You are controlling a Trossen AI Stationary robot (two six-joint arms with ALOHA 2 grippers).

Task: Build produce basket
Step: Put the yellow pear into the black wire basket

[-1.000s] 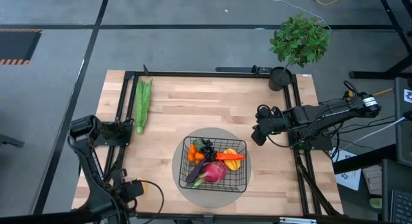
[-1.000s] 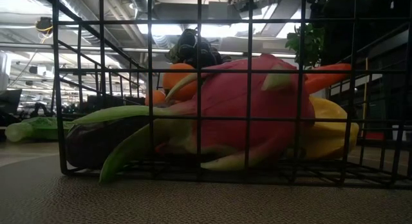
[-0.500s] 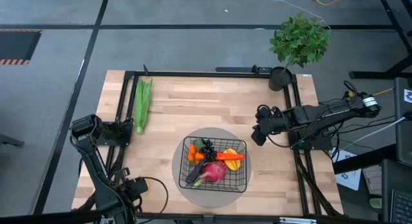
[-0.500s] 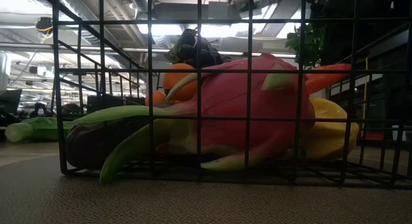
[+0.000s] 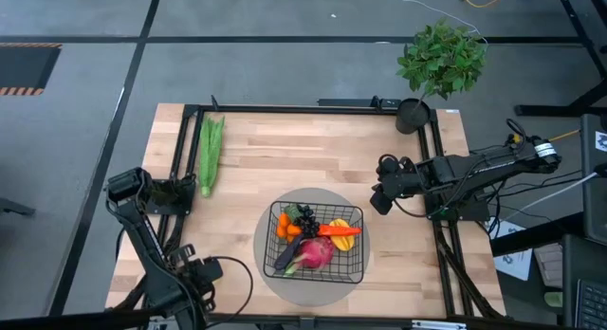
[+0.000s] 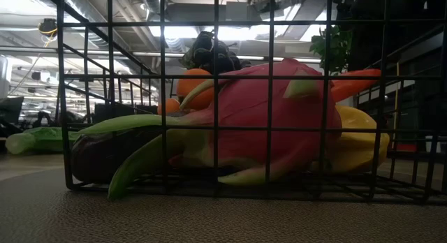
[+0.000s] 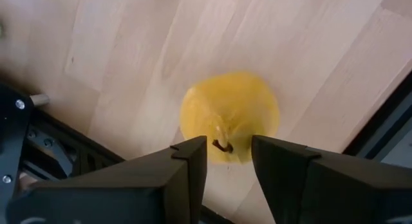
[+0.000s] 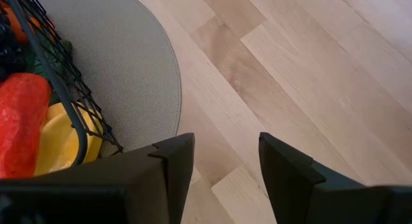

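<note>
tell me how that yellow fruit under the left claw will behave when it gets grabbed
The yellow fruit looks round and smooth, so it would probably roll on the bare wooden table if nudged off-centre. Its skin seems glossy, so it may slip between the open fingers of the left claw. Its short stem gives little to hold, so gripping the body seems safer.

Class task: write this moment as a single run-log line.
left hand: open above yellow fruit | right hand: open, waiting beside basket | green husk: on table
</note>
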